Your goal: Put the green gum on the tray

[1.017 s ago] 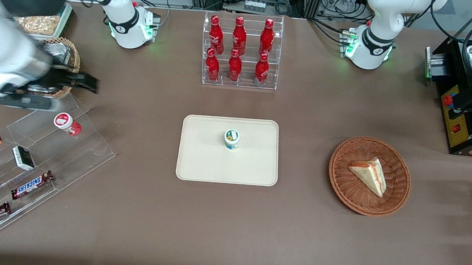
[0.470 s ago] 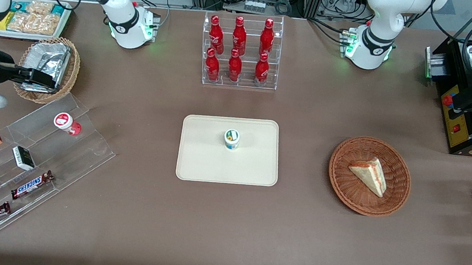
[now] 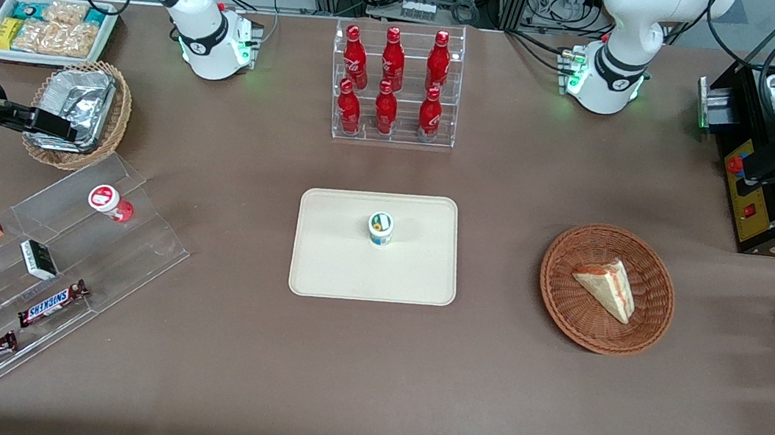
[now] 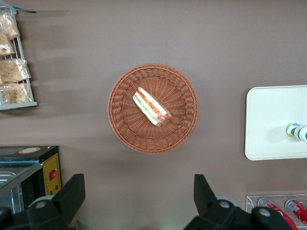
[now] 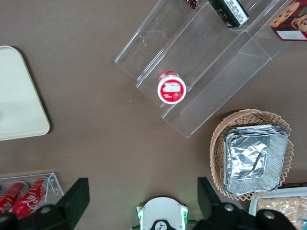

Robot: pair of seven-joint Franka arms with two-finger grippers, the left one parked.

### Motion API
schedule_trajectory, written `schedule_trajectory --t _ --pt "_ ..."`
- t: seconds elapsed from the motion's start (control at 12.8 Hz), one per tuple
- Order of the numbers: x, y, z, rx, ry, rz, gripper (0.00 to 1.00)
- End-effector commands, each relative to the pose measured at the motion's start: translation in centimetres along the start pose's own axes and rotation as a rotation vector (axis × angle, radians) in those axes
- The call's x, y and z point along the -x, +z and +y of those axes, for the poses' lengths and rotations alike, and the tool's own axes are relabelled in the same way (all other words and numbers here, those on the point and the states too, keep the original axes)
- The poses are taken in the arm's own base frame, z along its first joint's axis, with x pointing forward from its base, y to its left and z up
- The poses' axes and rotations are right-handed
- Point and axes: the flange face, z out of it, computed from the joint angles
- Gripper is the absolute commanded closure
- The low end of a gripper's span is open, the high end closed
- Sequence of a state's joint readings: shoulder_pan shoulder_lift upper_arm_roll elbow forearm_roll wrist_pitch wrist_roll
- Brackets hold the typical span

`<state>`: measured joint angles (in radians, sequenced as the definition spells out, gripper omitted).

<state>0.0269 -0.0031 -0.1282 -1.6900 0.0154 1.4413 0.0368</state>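
The green gum (image 3: 380, 228), a small canister with a white lid and green mark, stands upright on the beige tray (image 3: 336, 270), near its middle. It also shows in the left wrist view (image 4: 296, 132) on the tray (image 4: 273, 110). My right gripper (image 3: 62, 127) is high above the foil-filled wicker basket (image 3: 79, 113) at the working arm's end of the table, far from the tray. Its fingers (image 5: 76, 196) are spread wide with nothing between them. Two corners of the tray show in the right wrist view (image 5: 17, 100); the gum is out of that view.
A red-lidded canister (image 3: 106, 199) lies on the clear acrylic stepped stand (image 3: 132, 245) with Snickers bars (image 3: 52, 302) and small boxes. A rack of red bottles (image 3: 392, 85) stands farther from the camera than the tray. A wicker basket with a sandwich (image 3: 606, 289) lies toward the parked arm's end.
My right arm has drawn back toward the working arm's end of the table, away from the acrylic stand, and now hangs over the foil basket. The green gum has not moved.
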Motion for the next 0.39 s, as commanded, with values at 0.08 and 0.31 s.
schedule_trajectory --t 0.08,0.31 --pt "0.3 -1.19 0.06 0.024 -0.017 0.028 0.0" --pt "0.18 -1.06 -0.12 0.025 -0.02 0.027 0.0"
